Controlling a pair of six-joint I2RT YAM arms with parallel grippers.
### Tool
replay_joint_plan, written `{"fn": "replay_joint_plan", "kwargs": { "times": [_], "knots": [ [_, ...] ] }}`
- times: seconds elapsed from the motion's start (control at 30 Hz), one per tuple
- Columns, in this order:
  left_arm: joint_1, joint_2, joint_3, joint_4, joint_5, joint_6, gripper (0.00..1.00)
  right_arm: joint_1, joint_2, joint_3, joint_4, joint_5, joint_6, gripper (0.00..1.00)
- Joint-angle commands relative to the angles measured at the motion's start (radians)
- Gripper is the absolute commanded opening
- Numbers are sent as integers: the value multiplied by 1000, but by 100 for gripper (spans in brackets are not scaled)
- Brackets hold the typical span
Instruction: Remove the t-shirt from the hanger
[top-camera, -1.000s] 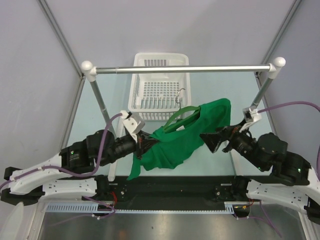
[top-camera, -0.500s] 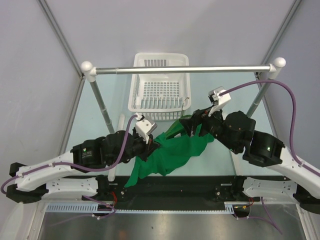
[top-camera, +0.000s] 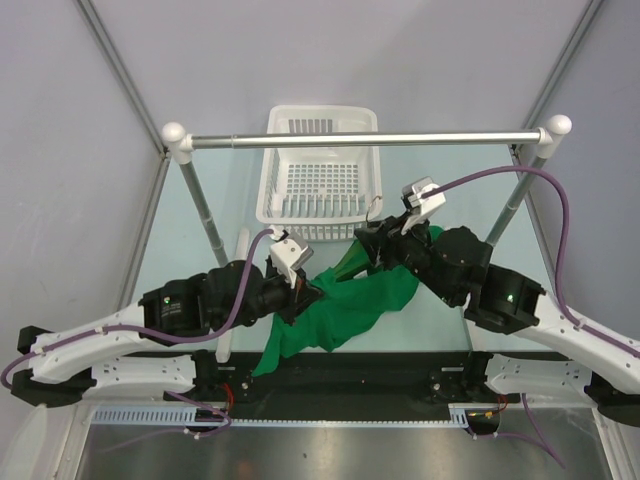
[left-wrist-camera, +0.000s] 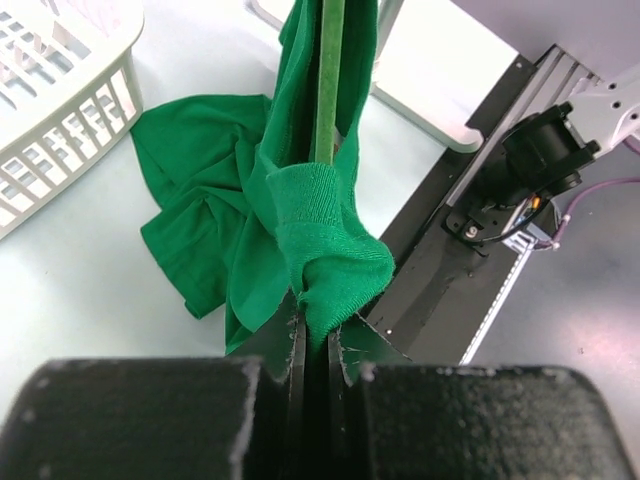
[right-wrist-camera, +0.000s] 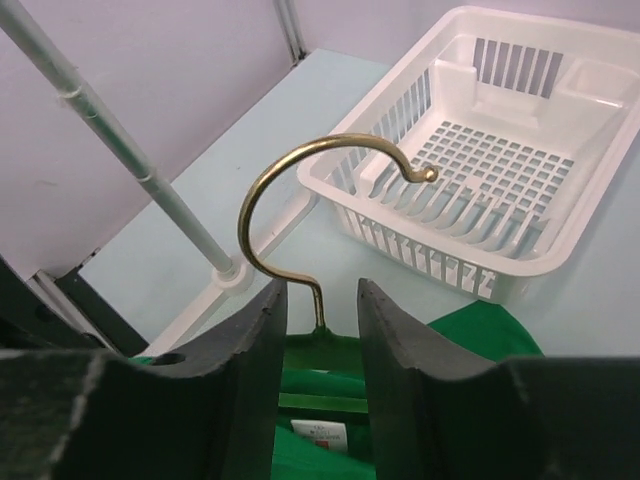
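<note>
The bright green t-shirt (top-camera: 350, 310) hangs bunched between the two arms, still draped on the green hanger (top-camera: 345, 264). My left gripper (top-camera: 305, 290) is shut on a fold of the t-shirt (left-wrist-camera: 210, 210), pinched at the jaw tips (left-wrist-camera: 318, 335), and the hanger's green bar (left-wrist-camera: 328, 80) runs up through the cloth. My right gripper (top-camera: 366, 246) sits at the top of the hanger. In the right wrist view its jaws (right-wrist-camera: 322, 290) stand open on either side of the brass hook (right-wrist-camera: 300, 152), with a gap on both sides of the stem. Green cloth (right-wrist-camera: 480, 330) and a white label lie below.
A silver rail (top-camera: 360, 140) with white ball ends spans the back on two slanted posts (top-camera: 205, 215). A white slatted basket (top-camera: 318, 185) stands behind the shirt, close to the hook (right-wrist-camera: 500, 150). The black base rail (left-wrist-camera: 470, 260) lies in front of the left gripper.
My right arm swung left from the shirt's right side to the hanger's hook, and its jaws narrowed. The shirt sagged lower. The left gripper shifted slightly down, still gripping cloth.
</note>
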Motion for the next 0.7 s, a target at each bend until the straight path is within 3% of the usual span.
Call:
{"fn": "replay_joint_plan", "kwargs": {
  "times": [0.0, 0.03, 0.1, 0.13, 0.17, 0.23, 0.27, 0.37, 0.53, 0.67],
  "knots": [
    [-1, -22, 45, 104, 17, -17, 0, 4, -11, -48, 127, 29, -13, 34],
    [-1, -22, 46, 107, 17, -18, 0, 6, -11, -72, 143, 35, -14, 20],
    [-1, -29, 45, 105, 9, -20, 2, 4, -9, -86, 172, 49, -19, 5],
    [-1, -35, 40, 101, 3, -26, 9, 4, -8, -91, 173, 60, -21, 0],
    [-1, -39, 37, 89, -3, -31, 30, 4, -8, -91, 179, 71, -21, 0],
    [-1, -67, 16, 73, -25, -44, 46, 4, -14, -95, 195, 100, -22, 0],
    [-1, -81, 3, 58, -32, -54, 58, 4, -26, -98, 201, 109, -24, 0],
    [-1, -153, -56, 23, -49, -90, 75, -3, -46, -106, 219, 137, -25, 0],
    [-1, -268, -184, 1, -6, -159, 83, -19, -77, -106, 209, 157, -14, 0],
    [-1, -329, -253, -10, 1, -196, 83, -22, -107, -118, 224, 166, -8, 0]
  ]
}}
